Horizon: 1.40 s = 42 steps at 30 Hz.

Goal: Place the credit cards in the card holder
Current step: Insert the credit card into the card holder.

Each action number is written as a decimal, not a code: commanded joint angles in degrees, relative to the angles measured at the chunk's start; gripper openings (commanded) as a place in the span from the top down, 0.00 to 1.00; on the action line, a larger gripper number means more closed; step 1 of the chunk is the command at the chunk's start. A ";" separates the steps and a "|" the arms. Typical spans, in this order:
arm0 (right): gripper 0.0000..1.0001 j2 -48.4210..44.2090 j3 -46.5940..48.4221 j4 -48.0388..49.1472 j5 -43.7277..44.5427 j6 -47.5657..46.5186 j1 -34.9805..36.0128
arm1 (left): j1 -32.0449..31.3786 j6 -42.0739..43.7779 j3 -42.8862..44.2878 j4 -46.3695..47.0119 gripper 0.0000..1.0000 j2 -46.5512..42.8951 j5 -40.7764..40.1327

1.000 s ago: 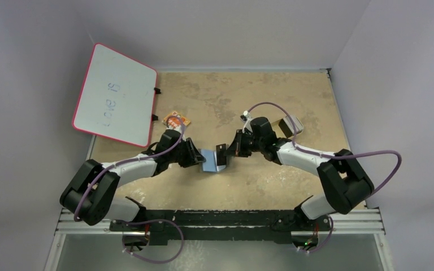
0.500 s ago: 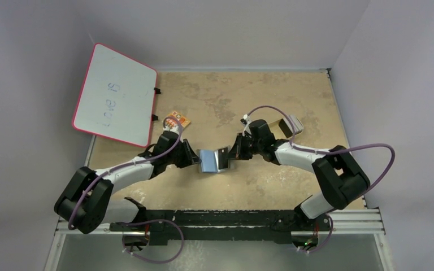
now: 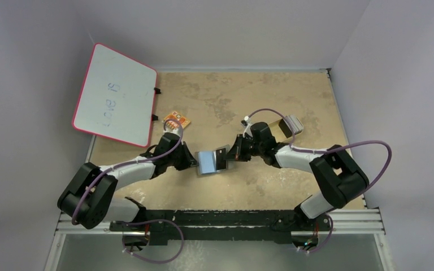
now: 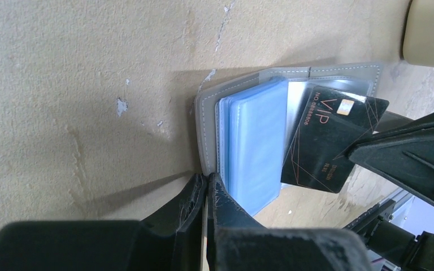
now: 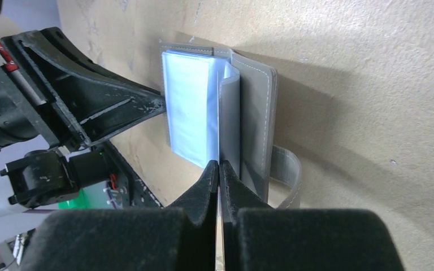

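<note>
From above, the open card holder [image 3: 209, 162] lies mid-bench [image 3: 294, 90] between both hands. The left hand [image 3: 192, 162] is at its left edge and the right hand [image 3: 233, 153] at its right.

Left wrist: the left hand is pinched tight on that edge. The black card [image 4: 322, 144] leans over the holder's right half.

Right wrist: the right hand grips the card, which I think must slide left.

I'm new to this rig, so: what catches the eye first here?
An open wallet with blue sleeves lies mid-table. The right gripper holds a black VIP card over it; the left gripper pinches the wallet's edge. A red-rimmed whiteboard sits far left.
</note>
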 commanded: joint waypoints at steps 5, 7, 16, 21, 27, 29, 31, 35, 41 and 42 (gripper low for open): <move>1.00 1.80 -0.42 6.40 -3.23 2.89 0.08 | 0.04 2.42 -0.68 1.39 1.00 0.86 -1.46; 1.00 2.16 -0.34 6.66 -3.35 3.01 0.08 | 0.05 2.40 -0.68 1.47 1.00 0.97 -1.47; 1.00 4.96 -0.18 8.92 -4.41 3.63 0.08 | 0.03 2.34 -0.84 2.07 1.00 1.38 -1.10; 1.00 5.86 -0.02 9.20 -4.19 3.40 0.12 | 0.05 2.14 -0.89 2.10 1.00 1.34 -0.99; 1.00 6.25 -0.44 8.11 -3.59 3.13 0.08 | 0.05 2.07 -0.84 2.21 1.00 1.38 -0.97; 1.00 6.48 -0.27 7.23 -3.57 2.83 0.08 | 0.05 2.05 -0.75 2.06 1.00 1.51 -1.08; 1.00 6.62 -0.07 6.37 -3.50 2.54 0.08 | 0.05 2.05 -0.70 1.94 1.00 1.58 -1.14; 1.00 7.00 0.46 4.97 -2.99 2.08 0.08 | 0.05 2.00 -0.57 1.91 1.00 1.65 -1.10; 1.00 8.53 2.08 2.04 -2.56 0.67 0.08 | 0.05 1.96 -0.15 1.73 1.00 1.36 -0.84; 1.00 8.82 2.29 1.82 -2.64 0.62 0.13 | 0.05 1.88 -0.14 1.78 1.00 1.28 -0.83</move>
